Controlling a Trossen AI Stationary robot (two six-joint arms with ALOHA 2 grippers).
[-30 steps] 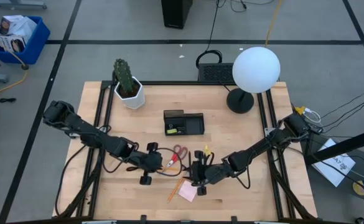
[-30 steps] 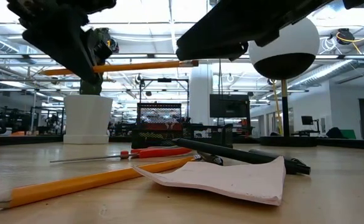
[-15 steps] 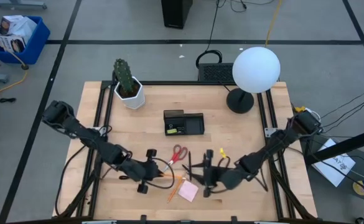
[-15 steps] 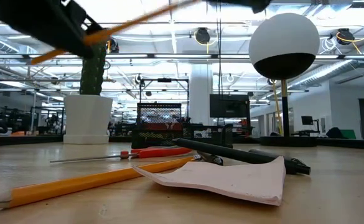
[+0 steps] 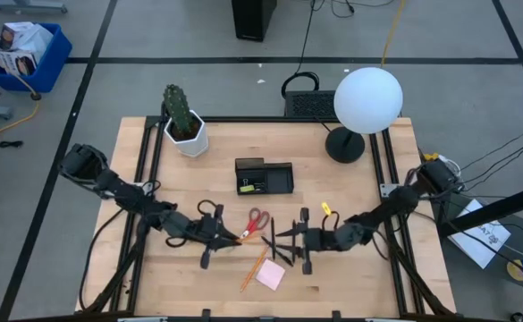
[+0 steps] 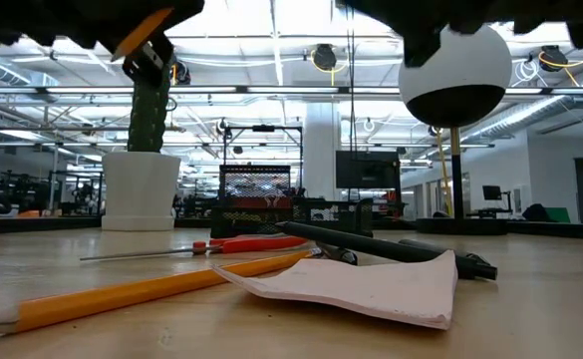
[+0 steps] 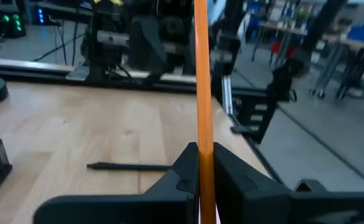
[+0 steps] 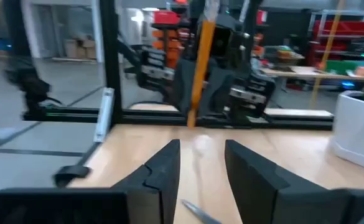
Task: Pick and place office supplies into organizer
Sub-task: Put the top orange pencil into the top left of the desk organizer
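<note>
My left gripper (image 5: 220, 234) (image 7: 200, 163) is shut on an orange pencil (image 7: 201, 74) over the near middle of the table. My right gripper (image 5: 290, 241) (image 8: 199, 163) faces it from the right, open and touching nothing. Its wrist view shows the pencil (image 8: 196, 68) standing almost upright in the left gripper. Lying flat on the table are red-handled scissors (image 5: 258, 220), a second orange pencil (image 5: 254, 268), a pink sticky-note pad (image 5: 270, 275) and black pens (image 5: 283, 252). The black organizer (image 5: 264, 176) sits at the table's middle, toward the far side. My left gripper pinches the orange pencil's shaft (image 7: 201, 140) between its two fingers, low on the pencil. The fingers come roughly level from the table's left and lie across it. The pencil is lifted clear and stands nearly upright, most of its length above the fingers.
A white hexagonal cactus pot (image 5: 186, 132) stands at the far left. A lamp with a white globe (image 5: 366, 100) stands on its black base (image 5: 344, 145) at the far right. Black frame rails run along the table's left and right sides. Bare wood lies right of the organizer.
The right gripper has risen and is still near the table's middle, facing the left gripper. In the low view the pencil lay level between the two arms a second ago. It has since tipped up steeply in the left gripper, which has stayed shut on it.
</note>
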